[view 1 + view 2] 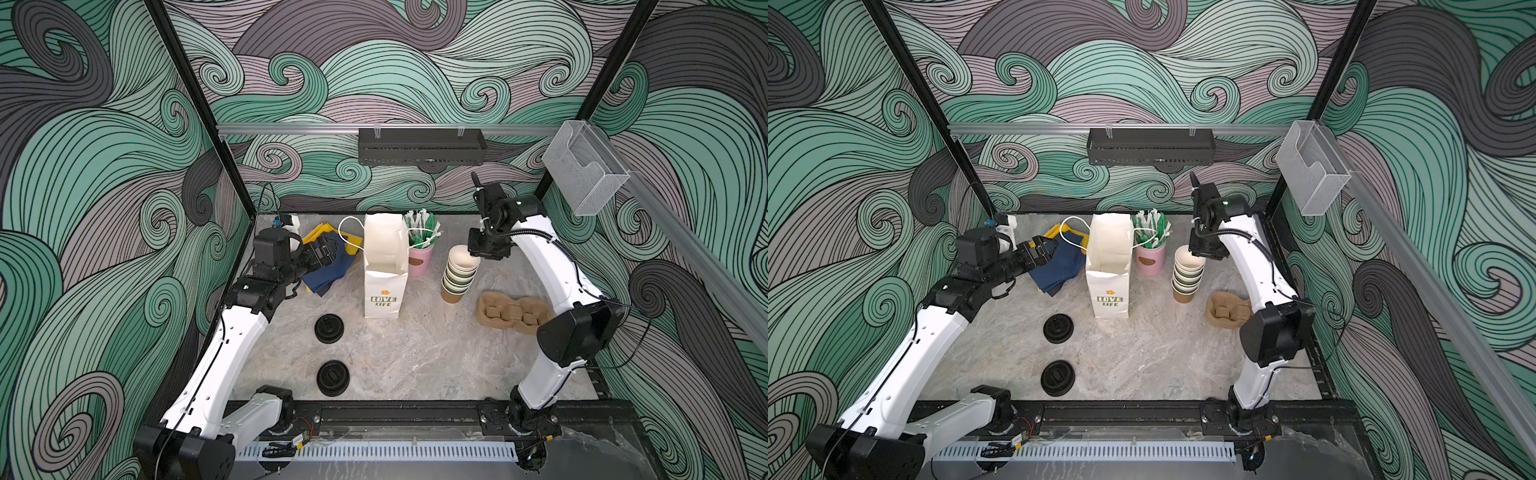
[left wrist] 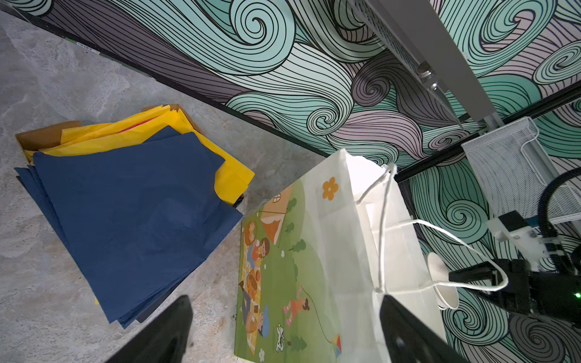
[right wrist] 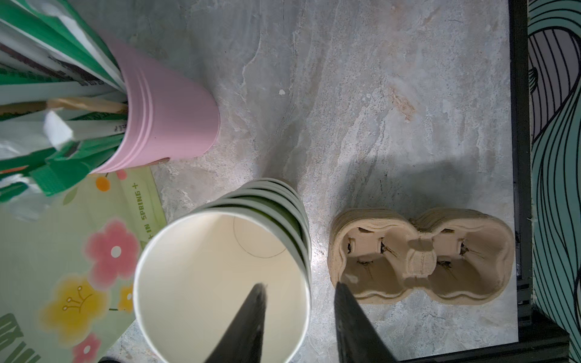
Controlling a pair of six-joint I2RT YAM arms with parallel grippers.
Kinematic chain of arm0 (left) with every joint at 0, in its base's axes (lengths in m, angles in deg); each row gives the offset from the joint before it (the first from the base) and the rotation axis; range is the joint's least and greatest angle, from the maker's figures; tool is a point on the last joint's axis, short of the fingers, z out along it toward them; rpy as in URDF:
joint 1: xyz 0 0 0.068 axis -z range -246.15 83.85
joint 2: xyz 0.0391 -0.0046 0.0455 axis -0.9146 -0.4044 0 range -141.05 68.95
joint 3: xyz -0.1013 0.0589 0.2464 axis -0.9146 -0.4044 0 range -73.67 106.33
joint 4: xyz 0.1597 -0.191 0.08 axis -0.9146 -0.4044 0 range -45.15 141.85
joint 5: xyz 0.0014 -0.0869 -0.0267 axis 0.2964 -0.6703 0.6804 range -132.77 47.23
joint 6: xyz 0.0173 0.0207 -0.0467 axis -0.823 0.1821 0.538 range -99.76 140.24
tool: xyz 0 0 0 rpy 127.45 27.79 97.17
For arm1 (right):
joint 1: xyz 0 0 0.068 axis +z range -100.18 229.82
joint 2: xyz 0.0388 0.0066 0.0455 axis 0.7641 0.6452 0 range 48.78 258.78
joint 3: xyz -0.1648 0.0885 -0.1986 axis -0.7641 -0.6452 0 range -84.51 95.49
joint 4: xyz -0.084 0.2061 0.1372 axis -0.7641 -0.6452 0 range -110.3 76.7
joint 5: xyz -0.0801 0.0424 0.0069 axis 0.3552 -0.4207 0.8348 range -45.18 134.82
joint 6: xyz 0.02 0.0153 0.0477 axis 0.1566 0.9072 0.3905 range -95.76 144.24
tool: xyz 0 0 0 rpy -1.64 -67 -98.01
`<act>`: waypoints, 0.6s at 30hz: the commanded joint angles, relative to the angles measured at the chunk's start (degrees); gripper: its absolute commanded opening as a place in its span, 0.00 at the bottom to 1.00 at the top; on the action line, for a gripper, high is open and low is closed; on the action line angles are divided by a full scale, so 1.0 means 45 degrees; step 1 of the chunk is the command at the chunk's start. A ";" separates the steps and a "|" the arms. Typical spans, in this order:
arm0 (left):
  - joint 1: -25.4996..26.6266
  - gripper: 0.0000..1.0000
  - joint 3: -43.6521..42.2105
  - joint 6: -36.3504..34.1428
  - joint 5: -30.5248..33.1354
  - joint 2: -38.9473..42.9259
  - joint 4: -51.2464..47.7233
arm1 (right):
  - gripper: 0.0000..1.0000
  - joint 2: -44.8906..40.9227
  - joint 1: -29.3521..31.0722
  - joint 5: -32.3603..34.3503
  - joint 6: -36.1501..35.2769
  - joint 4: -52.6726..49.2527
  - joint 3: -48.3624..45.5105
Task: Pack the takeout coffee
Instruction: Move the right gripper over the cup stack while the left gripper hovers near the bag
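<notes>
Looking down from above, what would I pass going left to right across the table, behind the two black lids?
blue and yellow napkins → white paper bag → pink cup of wrapped straws → stack of paper cups → cardboard cup tray

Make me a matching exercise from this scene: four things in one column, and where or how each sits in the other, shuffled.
Things:
1 paper bag
2 stack of cups
3 cup carrier
4 napkins

Places or states:
A flat pile near the back-left corner
B upright and open, in the middle of the table
C right gripper astride its top rim
D empty, beside the right arm

Pairs: 1-B, 2-C, 3-D, 4-A
</notes>
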 commanded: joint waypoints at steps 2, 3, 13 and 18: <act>0.0073 0.95 0.0221 0.0078 -0.0146 0.0182 -0.0084 | 0.31 0.0340 0.0162 0.0264 0.0170 -0.0489 0.0514; 0.0073 0.95 0.0241 0.0065 -0.0107 0.0218 -0.0072 | 0.28 0.0382 0.0185 0.0303 0.0207 -0.0480 0.0570; 0.0073 0.95 0.0241 -0.0140 0.0013 0.0252 -0.0103 | 0.22 0.0547 0.0187 0.0373 0.0328 -0.0489 0.0503; 0.0073 0.95 0.0328 -0.0168 0.0032 0.0220 -0.0062 | 0.18 0.0551 0.0192 0.0373 0.0342 -0.0482 0.0425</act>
